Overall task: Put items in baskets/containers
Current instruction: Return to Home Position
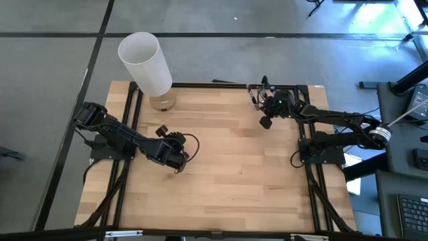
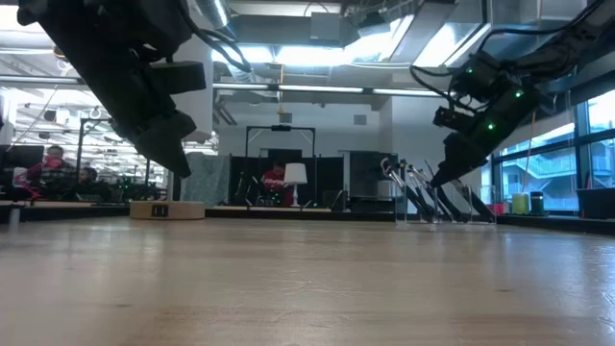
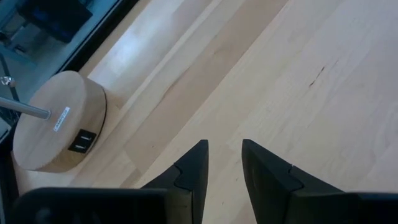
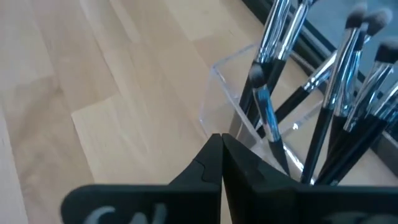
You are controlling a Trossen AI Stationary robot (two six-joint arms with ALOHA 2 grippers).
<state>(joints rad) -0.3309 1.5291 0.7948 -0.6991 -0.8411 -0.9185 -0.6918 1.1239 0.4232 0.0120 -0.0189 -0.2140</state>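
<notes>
My right gripper [image 4: 221,143], clamped on nothing, hovers beside the small boxy clear-plastic holder [image 4: 227,81] near the far edge of the wooden table [image 1: 234,194], black-handled silver-ferruled makeup brushes [image 4: 339,106] leaning inside. Moving in, I judge: closer to the brushes. My left gripper [image 3: 224,149] waits mid-table, slightly parted, empty.

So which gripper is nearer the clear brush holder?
Right. The right gripper hangs just short of the holder at the far edge; the left gripper hangs mid-table, well away.
</notes>
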